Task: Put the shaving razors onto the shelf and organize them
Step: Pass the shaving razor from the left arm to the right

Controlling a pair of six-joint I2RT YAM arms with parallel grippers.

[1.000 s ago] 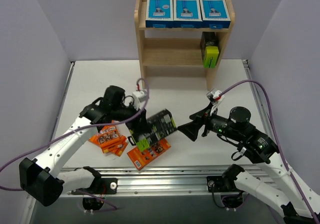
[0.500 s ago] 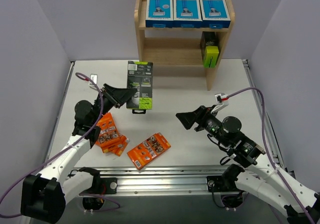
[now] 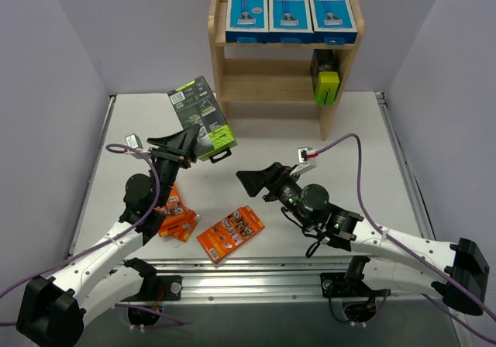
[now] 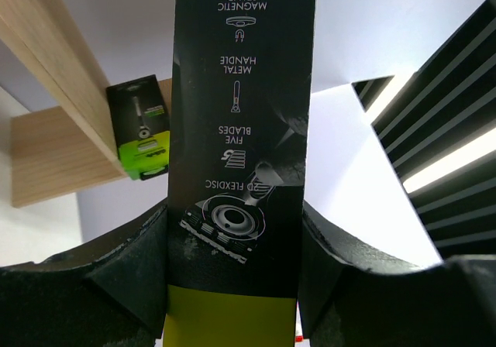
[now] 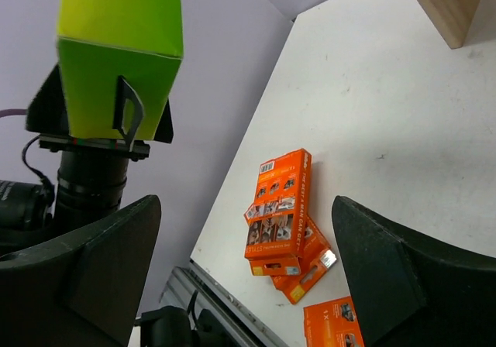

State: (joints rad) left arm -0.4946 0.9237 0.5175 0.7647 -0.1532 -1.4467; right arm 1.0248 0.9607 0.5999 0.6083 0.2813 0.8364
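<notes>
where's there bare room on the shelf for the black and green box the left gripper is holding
The shelf's top tier is full: three blue boxes side by side. The middle tier is bare from its left panel to the black-and-lime box at its right end. The table is bare in front of the shelf; orange packs crowd its near-left.

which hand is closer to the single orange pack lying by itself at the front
Right. The right hand hovers open just behind the lone orange pack; the left hand is farther back and left, holding a black box up in the air.
</notes>
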